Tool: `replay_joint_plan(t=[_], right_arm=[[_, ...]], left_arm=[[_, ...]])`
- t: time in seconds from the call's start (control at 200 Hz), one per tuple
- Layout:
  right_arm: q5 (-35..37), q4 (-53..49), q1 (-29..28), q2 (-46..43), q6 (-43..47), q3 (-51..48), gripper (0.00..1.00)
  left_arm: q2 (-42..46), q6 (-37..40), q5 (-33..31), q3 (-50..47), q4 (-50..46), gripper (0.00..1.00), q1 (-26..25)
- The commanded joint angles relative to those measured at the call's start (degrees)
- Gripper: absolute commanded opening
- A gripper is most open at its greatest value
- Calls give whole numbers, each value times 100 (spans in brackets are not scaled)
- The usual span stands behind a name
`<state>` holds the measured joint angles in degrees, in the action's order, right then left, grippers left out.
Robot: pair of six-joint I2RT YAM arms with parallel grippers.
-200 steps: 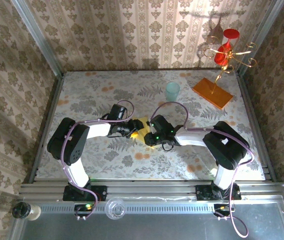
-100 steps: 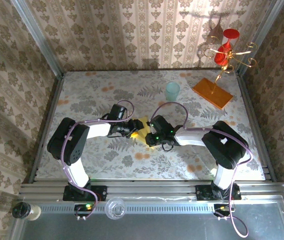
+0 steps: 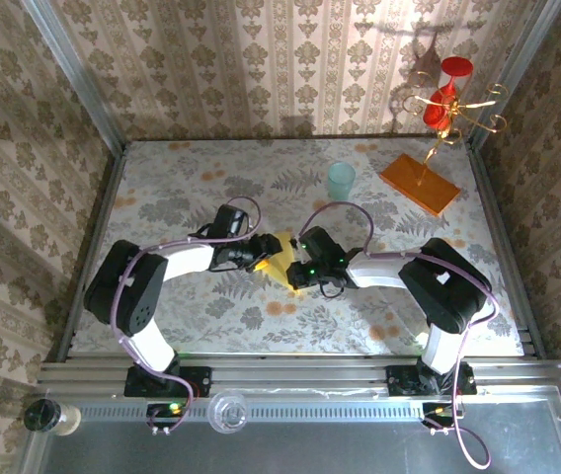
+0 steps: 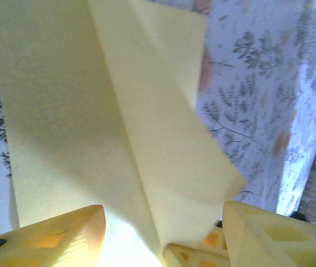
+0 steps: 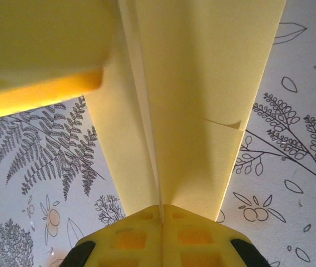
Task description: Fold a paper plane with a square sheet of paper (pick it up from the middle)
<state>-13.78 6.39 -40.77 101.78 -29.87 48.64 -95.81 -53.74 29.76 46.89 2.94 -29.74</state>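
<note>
The square sheet of paper, folded into a narrow yellow paper plane (image 3: pixel 282 253) with a centre crease, sits mid-table between my two grippers. In the right wrist view the plane (image 5: pixel 197 100) runs up from my right gripper (image 5: pixel 161 214), whose jaws are shut on its centre crease. In the top view the right gripper (image 3: pixel 296 268) is at the plane's near end. My left gripper (image 4: pixel 163 219) is open, its fingers (image 4: pixel 63 233) standing either side of the folded paper (image 4: pixel 147 122) without pinching it. From above, the left gripper (image 3: pixel 262 252) is at the plane's left side.
A pale teal cup (image 3: pixel 340 181) stands behind the grippers. An orange slab (image 3: pixel 419 184) with a gold stand carrying red pieces (image 3: pixel 445 99) is at the back right. Patterned walls close in the floral table (image 3: pixel 192 188) on three sides.
My right gripper has closed onto the paper's crease. The left arm has shifted a little to the left and its jaws have opened slightly.
</note>
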Motion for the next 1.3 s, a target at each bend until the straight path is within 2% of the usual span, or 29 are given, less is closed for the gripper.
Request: replay_joint_plan(t=[0.0, 0.175, 0.4, 0.56, 0.855, 1.295], right_arm=[[-486, 354, 103, 97, -226, -215, 6], [-1135, 827, 303, 197, -463, -432, 5], [-1733, 1452, 547, 311, -829, -697, 4], [-1989, 1653, 634, 382, -1032, -777, 4], [-2367, 1977, 882, 512, -1486, -900, 3], [-2661, 1962, 1089, 658, -1807, -933, 3]], left_arm=[[372, 119, -89, -126, 77, 60, 88], [514, 105, -5, -321, 344, 59, 186], [440, -102, 261, -495, 929, 53, 174], [318, -105, 372, -468, 1096, 44, 66], [-42, -133, 562, -317, 1344, 22, -98], [-625, -43, 972, 103, 1462, 11, -182]])
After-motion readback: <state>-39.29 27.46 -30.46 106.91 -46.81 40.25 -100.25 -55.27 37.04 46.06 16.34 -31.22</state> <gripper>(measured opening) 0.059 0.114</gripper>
